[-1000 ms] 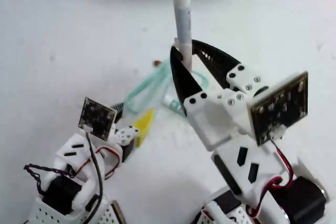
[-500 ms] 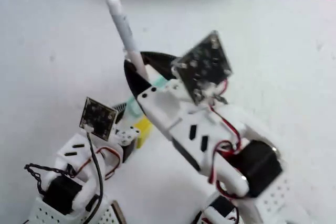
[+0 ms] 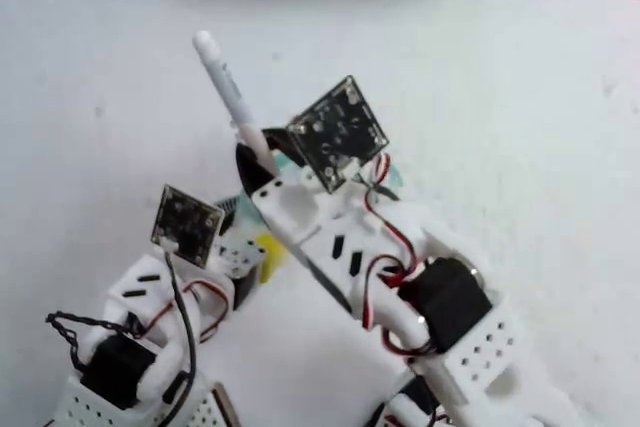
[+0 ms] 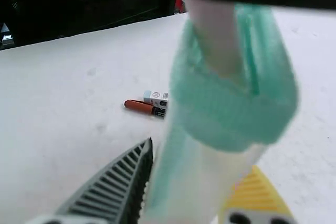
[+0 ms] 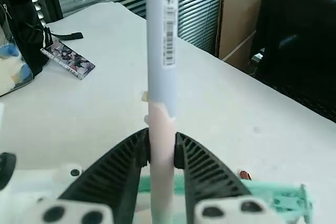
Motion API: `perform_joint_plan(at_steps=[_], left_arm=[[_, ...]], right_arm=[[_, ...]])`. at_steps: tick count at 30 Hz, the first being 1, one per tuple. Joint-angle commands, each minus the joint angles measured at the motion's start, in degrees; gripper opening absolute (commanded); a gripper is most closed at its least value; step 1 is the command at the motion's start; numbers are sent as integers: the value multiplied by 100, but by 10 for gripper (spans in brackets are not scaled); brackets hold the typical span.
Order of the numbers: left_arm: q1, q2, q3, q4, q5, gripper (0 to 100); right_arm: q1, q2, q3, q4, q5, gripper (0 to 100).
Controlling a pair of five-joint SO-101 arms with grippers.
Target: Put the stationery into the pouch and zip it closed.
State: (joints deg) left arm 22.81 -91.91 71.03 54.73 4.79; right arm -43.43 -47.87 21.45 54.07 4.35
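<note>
The right gripper is pinching the white pen low on its barrel, which is leaning toward the upper left of the high view. The left gripper is clamping the mint mesh pouch near that frame's centre. The pen is likely light, stiff and slick, so a firm low hold suits it. The pouch is probably soft and best held by its rim.
</note>
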Motion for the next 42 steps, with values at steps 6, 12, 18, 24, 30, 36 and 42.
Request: perform_joint_plan(at_steps=[6, 12, 18, 24, 30, 36, 42], left_arm=[[48, 57, 0, -132, -9, 207], [-189, 57, 62, -281, 9, 207], [-488, 57, 53, -369, 413, 207], [-514, 57, 53, -352, 413, 207], [-514, 57, 53, -334, 413, 207], [-514, 57, 53, -325, 404, 189], [-523, 57, 53, -360, -158, 20]], right_arm=[[22, -48, 536, -1253, -9, 17], [66, -338, 747, -286, 18, 17], [66, -866, 774, 127, 176, 94], [66, -936, 624, 382, 633, 346], [321, -866, -527, 796, 659, 297], [1710, 189, -1222, 1253, 659, 208], [3002, 1930, -1204, 1332, 695, 40]])
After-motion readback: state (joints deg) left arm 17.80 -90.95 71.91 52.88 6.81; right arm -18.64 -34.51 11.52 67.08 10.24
